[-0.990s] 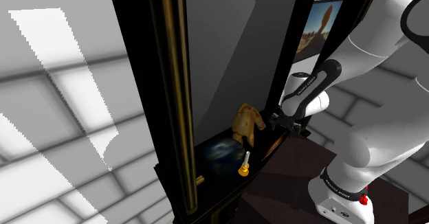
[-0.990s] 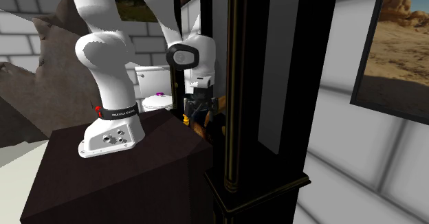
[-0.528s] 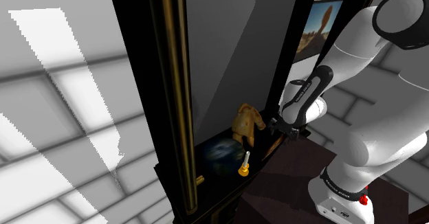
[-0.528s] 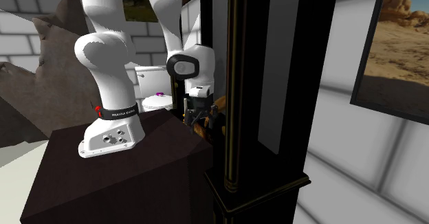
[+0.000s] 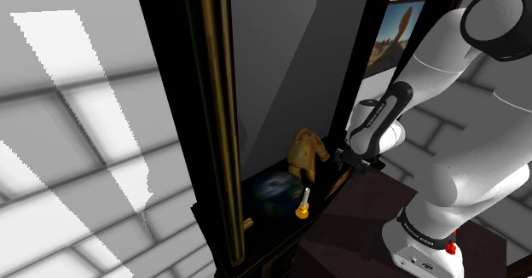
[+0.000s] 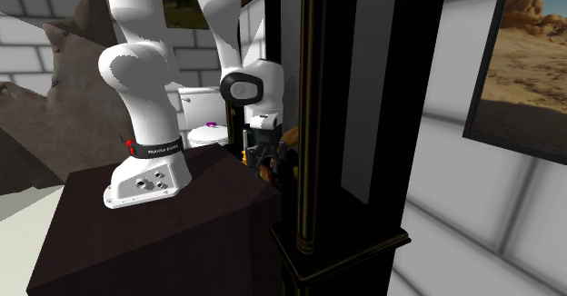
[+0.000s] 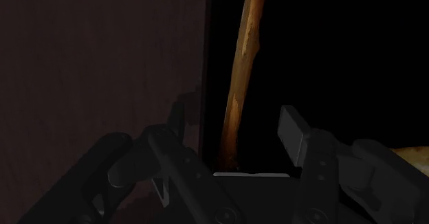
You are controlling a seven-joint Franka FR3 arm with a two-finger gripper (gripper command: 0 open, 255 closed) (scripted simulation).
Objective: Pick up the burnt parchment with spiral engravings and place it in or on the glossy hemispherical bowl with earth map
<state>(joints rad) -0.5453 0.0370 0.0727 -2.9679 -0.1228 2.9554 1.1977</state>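
Two black fingers (image 7: pixel 297 132) of the gripper (image 7: pixel 234 123) stand well apart in the wrist view and clasp nothing. The parchment (image 7: pixel 240 71) runs between them, seen edge-on as a thin brown strip with a dark, uneven rim. It lies nearer one finger than the other, with a gap on each side, so it is not held. A dull dark-brown surface lies along one side of the strip and a black one along the other.

The shoulder view gives the setting. There the gripper hangs low over the parchment, a small brown slab at the end of a black ledge (image 5: pixel 322 198), just where the ledge meets the dark stand (image 5: pixel 358 225). The ledge belongs to a tall black cabinet (image 5: pixel 209 106) with gold trim. Along the ledge toward that view's lower left come a tan figure (image 5: pixel 305 153) just beside the parchment, then a small yellow and white thing (image 5: pixel 301 205), then the bowl (image 5: pixel 273 193). The bowl is glossy dark blue with a map pattern and sits near the gold post. Room is tight: the cabinet's wall rises close behind the ledge, and the figure stands between parchment and bowl.

The second exterior view looks across the stand's top from the other side. The gripper sits tucked against the cabinet's black post, with orange-brown bits beside it; I cannot tell whether these are parchment or figure. This view adds a white toilet (image 6: pixel 204 126) behind the arm and a desert painting (image 6: pixel 527 58) on the wall at its right.
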